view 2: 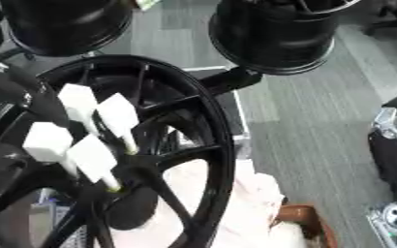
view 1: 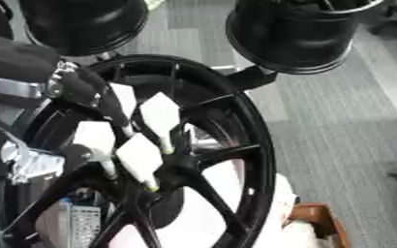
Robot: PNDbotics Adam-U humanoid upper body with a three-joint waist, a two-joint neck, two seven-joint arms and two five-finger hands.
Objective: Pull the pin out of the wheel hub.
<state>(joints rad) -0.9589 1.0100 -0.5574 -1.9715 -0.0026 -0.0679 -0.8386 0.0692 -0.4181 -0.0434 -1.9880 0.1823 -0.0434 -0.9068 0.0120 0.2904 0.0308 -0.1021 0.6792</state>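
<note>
Hub center crowded by white pins point(view 1: 139, 156) bunched close together. Black spokes point(view 1: 221, 201) and wheel rim point(view 1: 259, 145) hem in access. Two black drums point(view 1: 293, 34) behind. Open grey floor point(view 1: 346, 135) right of wheel.

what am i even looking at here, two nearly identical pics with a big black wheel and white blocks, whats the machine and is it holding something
Both pictures come from one stereo camera in a humanoid robot's head, looking down: its left eye and its right eye, so they nearly match.

The big black ring with spokes is a wheel rim. At its centre sits the wheel hub. The white blocks are handles on thin pins that stick into the hub; four show.

The dark arm with silver parts coming in from the left is the robot's left arm, and its left hand reaches among the blocks. Whether its fingers grip one cannot be told here. The right hand shows only at the right edge of the right eye view, idle.

Behind the wheel stand two more black rims. A brown box sits below.
</note>
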